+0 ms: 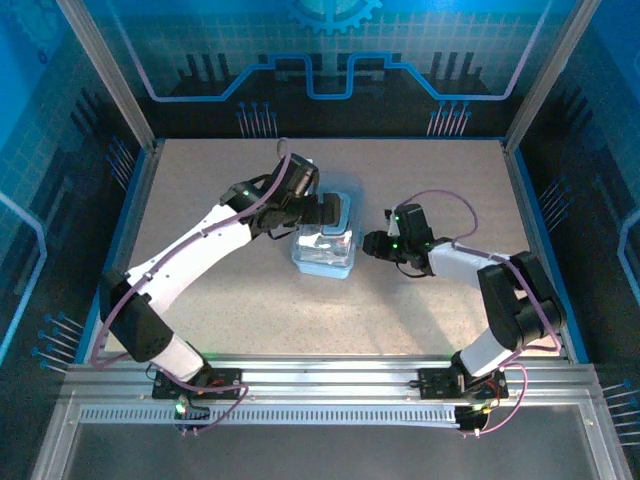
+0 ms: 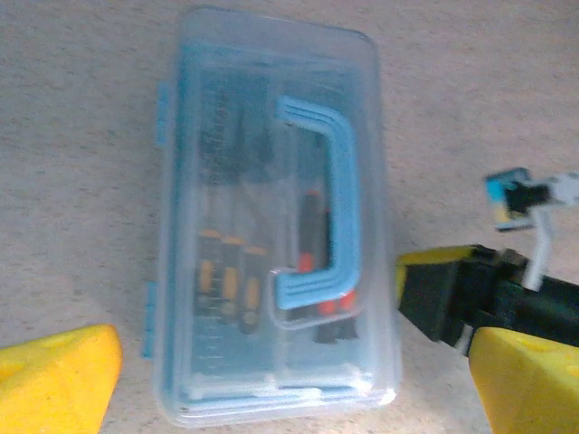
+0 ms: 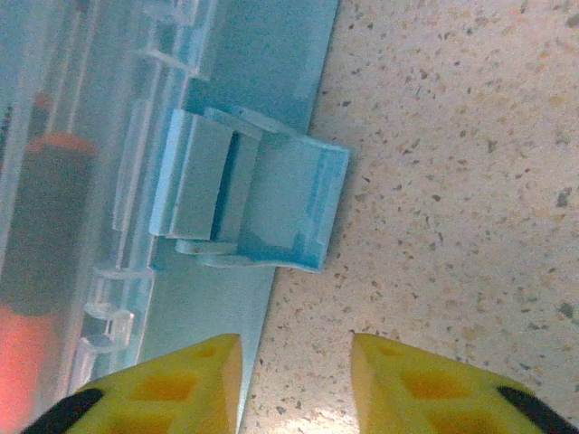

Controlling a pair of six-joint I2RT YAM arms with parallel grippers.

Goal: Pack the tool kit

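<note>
On worktop (image 1: 200, 200): tool kit (image 1: 323, 252) mid-surface, lid down, screwdrivers (image 2: 231, 280) inside.
Step, likely: fastening the kit; latch (image 3: 258, 203) looks flipped out.
Above kit: left pincer (image 2: 294, 375), fingers apart.
Just beside kit's right side: right pincer (image 3: 297, 362), apart, facing latch, not touching.
Next: press latch home, kit steadied.

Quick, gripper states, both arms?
Left gripper: open, fingers above the tool kit, not gripping it.
Right gripper: open, empty, facing the latch.
</note>
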